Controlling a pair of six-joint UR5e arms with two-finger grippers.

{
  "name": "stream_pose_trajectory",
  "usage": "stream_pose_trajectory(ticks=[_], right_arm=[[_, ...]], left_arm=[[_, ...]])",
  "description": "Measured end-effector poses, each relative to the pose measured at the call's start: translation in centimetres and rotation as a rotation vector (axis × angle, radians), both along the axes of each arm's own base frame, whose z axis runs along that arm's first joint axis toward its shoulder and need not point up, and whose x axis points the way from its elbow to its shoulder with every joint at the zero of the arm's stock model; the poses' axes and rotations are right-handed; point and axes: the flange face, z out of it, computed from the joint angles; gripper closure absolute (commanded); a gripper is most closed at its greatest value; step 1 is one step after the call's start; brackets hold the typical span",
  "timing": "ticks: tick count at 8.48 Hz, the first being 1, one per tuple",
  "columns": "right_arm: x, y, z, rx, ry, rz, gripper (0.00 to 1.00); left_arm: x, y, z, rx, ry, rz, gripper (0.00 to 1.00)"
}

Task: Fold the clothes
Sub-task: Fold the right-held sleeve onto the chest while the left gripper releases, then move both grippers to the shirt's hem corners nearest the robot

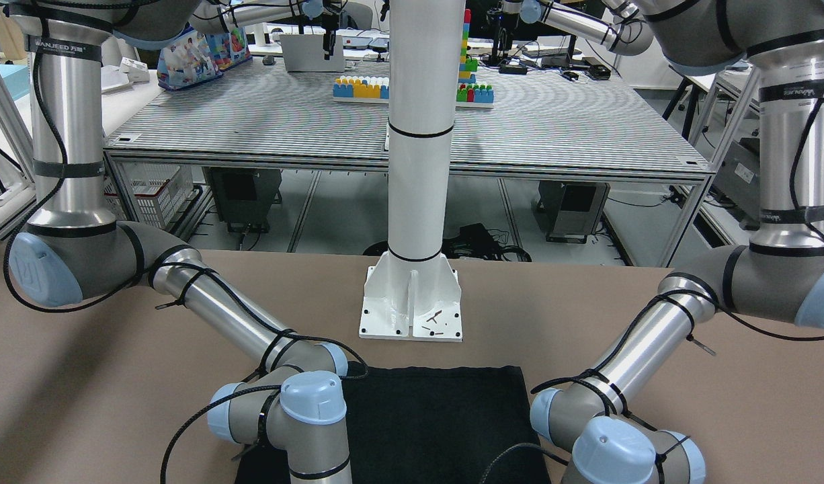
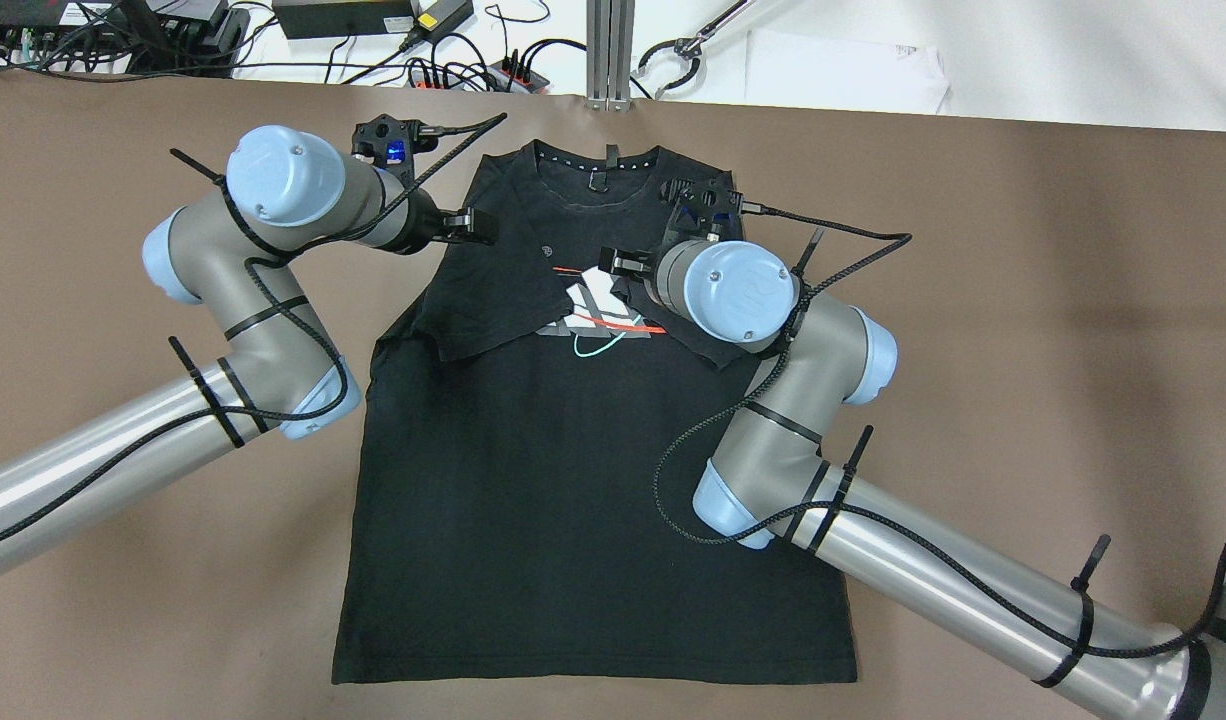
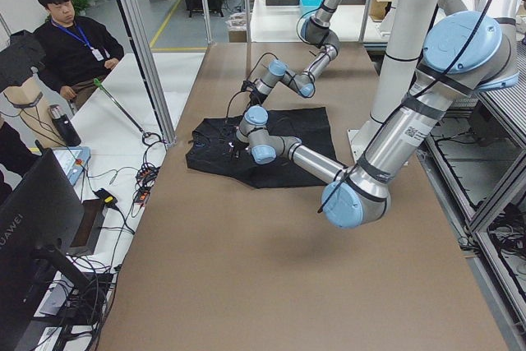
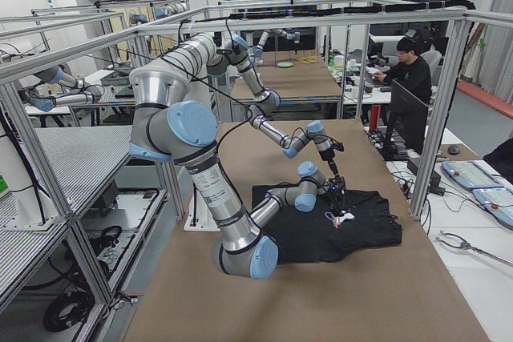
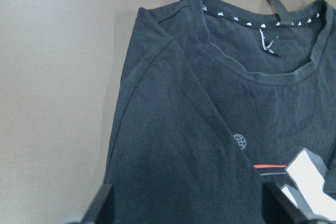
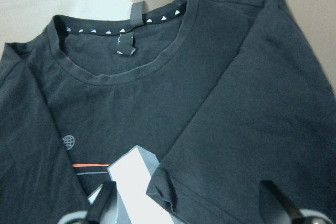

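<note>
Left gripper (image 2: 478, 227), right gripper (image 2: 613, 266), both wide, over clothes (image 2: 573, 500) on brown table (image 2: 1023, 300); striped workbench (image 1: 251, 121) beyond

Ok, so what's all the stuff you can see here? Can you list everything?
T-shirt: one, black with a printed picture, flat on the middle of the table, both sleeves folded in over the chest.
Table: one, brown, under the shirt.
Pillar: one, white, bolted at the table's robot-side edge.
Toy bricks: a bunch, blue, yellow, white, red and green, on the striped table behind the robot.
Cables: several, black, past the table's far edge.
Man: one, black top, sitting beside the table.
Arms: two, silver with blue caps, left arm and right arm reaching in from either side.
Claws: two, black, both open, left claw over a shoulder, right claw over the print.
</note>
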Motion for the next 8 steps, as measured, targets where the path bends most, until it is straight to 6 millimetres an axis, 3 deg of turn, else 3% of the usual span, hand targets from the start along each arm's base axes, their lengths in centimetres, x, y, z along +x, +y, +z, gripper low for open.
stream_pose_trajectory(ticks=[1,5,6,8], right_arm=[[1.2,3.0,0.4,-0.017,-0.024,-0.016,0.04],[3.6,17.7,2.2,-0.135,-0.179,-0.122,0.06],[3.6,20.3,3.0,-0.202,-0.218,-0.121,0.06],[4.3,25.1,5.3,-0.320,-0.272,-0.070,0.06]], left_arm=[[-1.3,2.4,1.3,-0.036,0.030,-0.011,0.00],[-5.1,16.7,7.2,-0.171,0.131,0.017,0.00],[-5.6,20.2,8.7,-0.194,0.163,0.032,0.00],[-4.3,27.9,11.7,-0.219,0.229,0.027,0.00]])
